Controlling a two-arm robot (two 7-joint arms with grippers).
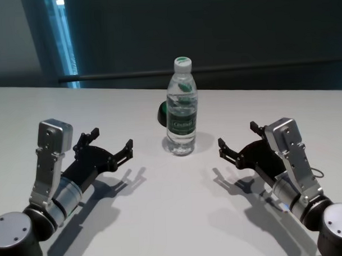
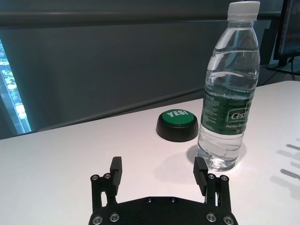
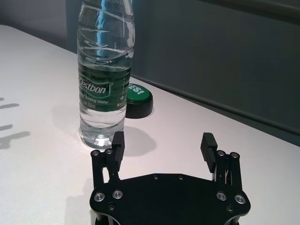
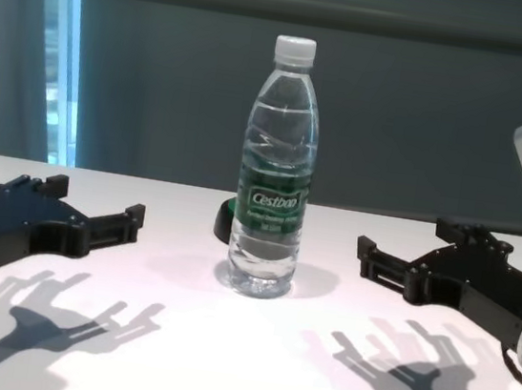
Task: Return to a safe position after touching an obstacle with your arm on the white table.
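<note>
The water bottle (image 1: pixel 181 107) stands upright mid-table toward the far edge of the white table (image 1: pixel 163 218), a green button (image 2: pixel 177 125) just behind it, with left gripper (image 1: pixel 111 144) and right gripper (image 1: pixel 239 141) both spread wide, holding nothing, hovering either side, well apart from it.

Clear glossy plastic bottle (image 4: pixel 276 178); smooth glossy white table (image 4: pixel 237 375); matt black pincers.
</note>
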